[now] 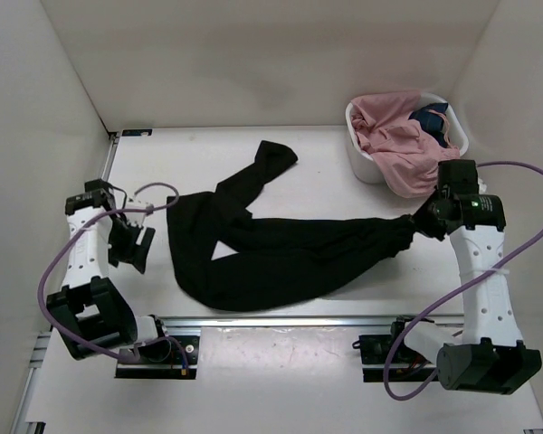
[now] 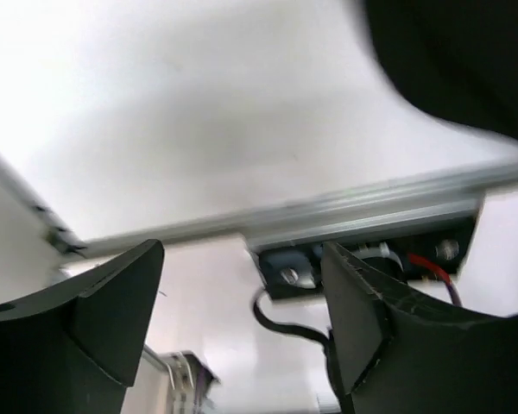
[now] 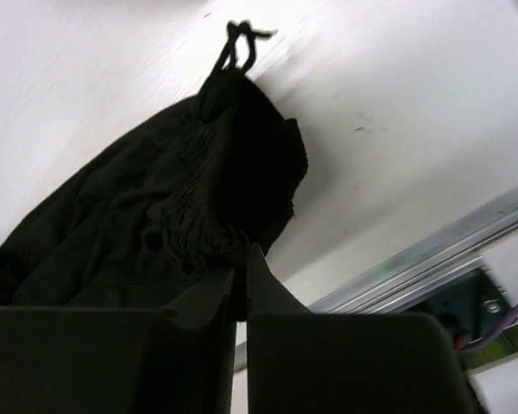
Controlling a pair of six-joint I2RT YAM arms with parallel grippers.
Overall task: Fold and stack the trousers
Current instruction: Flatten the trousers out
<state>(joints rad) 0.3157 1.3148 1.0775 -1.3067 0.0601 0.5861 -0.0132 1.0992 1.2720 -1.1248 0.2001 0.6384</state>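
The trousers [image 1: 281, 253] lie left to right, waist rightward — clenched in the right pincer [image 1: 416, 221]. The left pincer [image 1: 134, 253] hangs unclenched just beside them.

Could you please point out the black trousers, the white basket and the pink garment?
black trousers [image 1: 290, 258], top external view, middle of the lower leg.
white basket [image 1: 360, 159], top external view, its left wall.
pink garment [image 1: 389, 136], top external view, bunched middle.

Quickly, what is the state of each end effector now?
Left end effector: open, holding nothing.
Right end effector: closed on the trousers.
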